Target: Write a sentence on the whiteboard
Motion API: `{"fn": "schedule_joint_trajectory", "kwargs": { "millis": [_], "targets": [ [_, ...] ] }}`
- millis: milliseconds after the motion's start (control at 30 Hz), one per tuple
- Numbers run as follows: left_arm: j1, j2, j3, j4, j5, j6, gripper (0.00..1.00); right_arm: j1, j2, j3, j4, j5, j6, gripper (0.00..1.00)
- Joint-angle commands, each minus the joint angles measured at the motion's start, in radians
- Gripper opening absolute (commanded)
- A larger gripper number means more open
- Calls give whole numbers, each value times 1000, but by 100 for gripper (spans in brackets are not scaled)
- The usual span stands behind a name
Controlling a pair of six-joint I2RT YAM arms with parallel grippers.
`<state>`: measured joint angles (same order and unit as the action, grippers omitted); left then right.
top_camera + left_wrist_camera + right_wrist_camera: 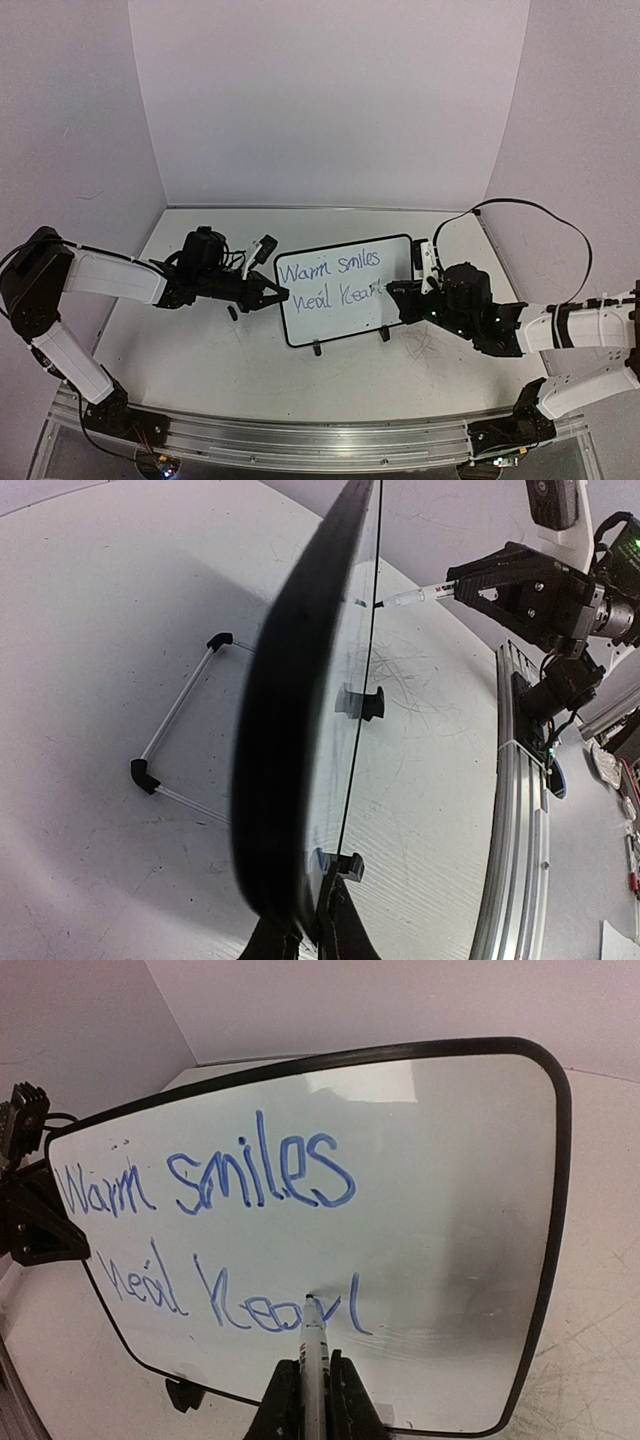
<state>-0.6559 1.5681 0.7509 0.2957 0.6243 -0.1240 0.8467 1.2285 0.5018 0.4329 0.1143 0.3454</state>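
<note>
The whiteboard (342, 323) stands on its two feet at mid-worktop (200, 350), well apart from every worktop edge. The left pincer (278, 295) is clenched on the board's left edge. The right pincer (305, 1392), by the board's right side, grasps a marker (313, 1345). Its tip touches the board at the end of the second line of the sentence (250, 1175).

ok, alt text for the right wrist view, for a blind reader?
The right gripper holds a marker with its tip against the whiteboard, among the last strokes of the lower line of the sentence, written in blue. The top line reads "Warm smiles"; the lower one is rougher and harder to read. The board stands on a white table.
</note>
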Motion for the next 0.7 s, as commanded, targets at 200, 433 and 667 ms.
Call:
{"fn": "schedule_joint_trajectory", "kwargs": {
  "millis": [200,433,667],
  "targets": [
    [12,7,15,-60,-160,61,0,-2,1,42,41,65,5,0],
    [12,3,13,-61,-161,61,0,-2,-10,35,-39,155,27,0],
    [12,13,19,-62,-156,61,0,-2,-62,32,-101,210,37,0]
  ]
}}
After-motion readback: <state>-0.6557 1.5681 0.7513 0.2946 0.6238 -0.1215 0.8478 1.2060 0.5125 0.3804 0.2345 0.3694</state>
